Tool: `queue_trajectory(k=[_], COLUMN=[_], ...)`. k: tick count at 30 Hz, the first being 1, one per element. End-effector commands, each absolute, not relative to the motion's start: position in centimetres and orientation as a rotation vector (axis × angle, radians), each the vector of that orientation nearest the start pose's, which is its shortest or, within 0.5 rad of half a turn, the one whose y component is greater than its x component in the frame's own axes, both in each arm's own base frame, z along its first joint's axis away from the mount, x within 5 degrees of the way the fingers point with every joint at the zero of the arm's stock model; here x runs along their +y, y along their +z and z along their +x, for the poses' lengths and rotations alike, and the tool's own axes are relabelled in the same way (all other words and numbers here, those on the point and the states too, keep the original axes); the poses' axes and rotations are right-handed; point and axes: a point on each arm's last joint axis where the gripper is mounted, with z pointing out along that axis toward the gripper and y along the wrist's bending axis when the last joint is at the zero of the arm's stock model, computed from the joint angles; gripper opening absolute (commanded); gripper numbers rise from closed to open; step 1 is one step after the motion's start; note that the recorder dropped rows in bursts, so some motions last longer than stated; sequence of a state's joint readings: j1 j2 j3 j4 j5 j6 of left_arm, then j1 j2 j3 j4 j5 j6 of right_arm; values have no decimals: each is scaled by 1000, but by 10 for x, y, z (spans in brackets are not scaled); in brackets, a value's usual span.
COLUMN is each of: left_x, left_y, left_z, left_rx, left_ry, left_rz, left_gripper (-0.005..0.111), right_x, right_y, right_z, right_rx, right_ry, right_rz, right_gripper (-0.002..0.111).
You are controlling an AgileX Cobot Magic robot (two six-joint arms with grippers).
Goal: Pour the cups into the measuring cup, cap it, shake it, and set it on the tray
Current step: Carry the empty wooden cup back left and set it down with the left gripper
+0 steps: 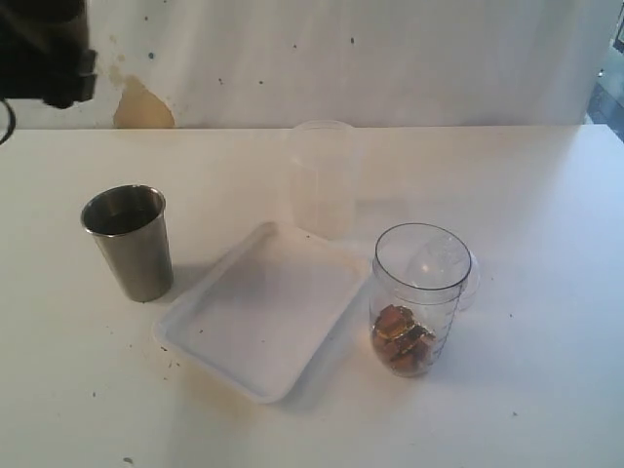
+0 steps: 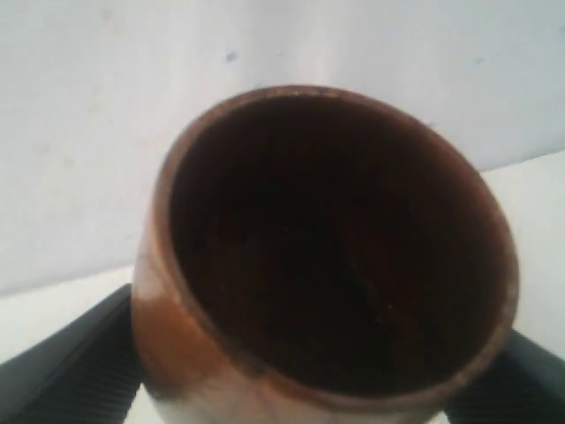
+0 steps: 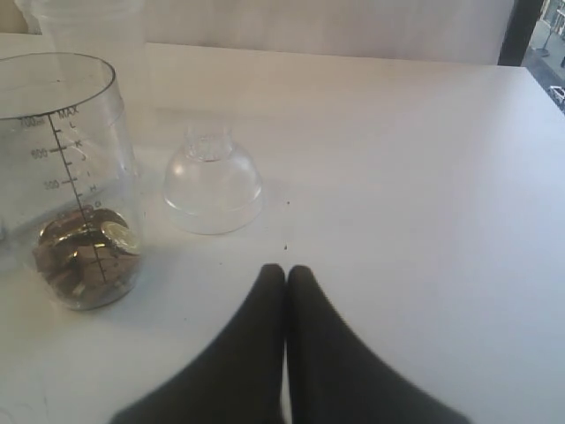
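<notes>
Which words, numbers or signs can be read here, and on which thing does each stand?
"MAX": at the top of the scale on the clear measuring cup.
"500": lower on that scale, faint.
Other scale marks: too blurred to read.
No text on the steel cup, wooden cup, tray or cap.

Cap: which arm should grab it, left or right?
Right, probably. The right gripper is shut and empty with the cap just ahead of it, while the left gripper is busy holding the wooden cup.
</notes>
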State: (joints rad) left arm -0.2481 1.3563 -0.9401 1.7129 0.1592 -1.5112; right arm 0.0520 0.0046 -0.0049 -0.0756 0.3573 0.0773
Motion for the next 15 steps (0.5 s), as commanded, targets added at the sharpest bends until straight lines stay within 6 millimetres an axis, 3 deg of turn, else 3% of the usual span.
queue_trajectory(k=[1, 3, 7, 10, 12, 15], left_x=[-2, 21, 45, 38, 28, 32], left_y=[281, 257, 217, 183, 169, 144], left_z=[309, 316, 327, 345, 350, 354], left_rx=[2007, 2097, 2202, 2126, 2040, 2114], left_ry=[104, 32, -80, -291, -343, -301], left_rz=[106, 71, 5, 81, 202, 122], left_gripper=[0, 0, 0, 0, 0, 0], right_x=[0, 0, 0, 0, 0, 0], right_y=[182, 182, 182, 182, 182, 182], right_z=[53, 53, 53, 53, 53, 53], right_rx=[1833, 1833, 1833, 1833, 1833, 1833], right_ry=[12, 12, 12, 12, 12, 12], right_rz=[-18, -18, -18, -18, -18, -18], right_gripper=[0, 0, 0, 0, 0, 0])
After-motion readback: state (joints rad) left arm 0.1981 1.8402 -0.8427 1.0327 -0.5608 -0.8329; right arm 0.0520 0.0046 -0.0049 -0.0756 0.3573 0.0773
